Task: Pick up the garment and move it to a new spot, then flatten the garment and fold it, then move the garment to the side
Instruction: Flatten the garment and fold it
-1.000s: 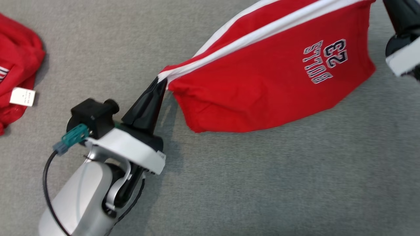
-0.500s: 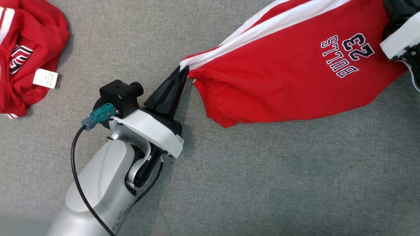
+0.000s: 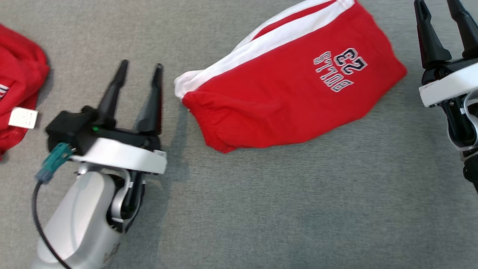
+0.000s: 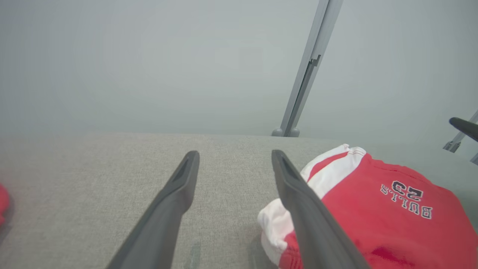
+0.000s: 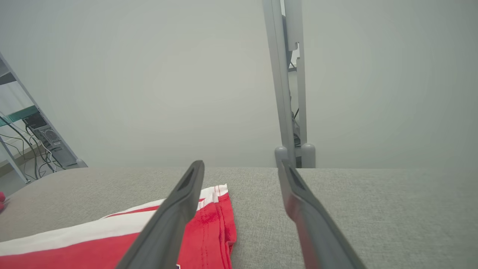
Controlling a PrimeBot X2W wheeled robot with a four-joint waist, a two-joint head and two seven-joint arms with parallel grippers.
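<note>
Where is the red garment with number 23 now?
In the head view, the red garment lies on the grey surface, upper middle, between the open left gripper and right gripper.

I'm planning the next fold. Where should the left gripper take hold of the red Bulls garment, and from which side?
Probably the white-striped corner of the red garment, approached from the robot's left, where the open left gripper stands beside it. That corner looks slightly bunched above the grey surface, offering a raised edge to pinch; the middle lies flat.
</note>
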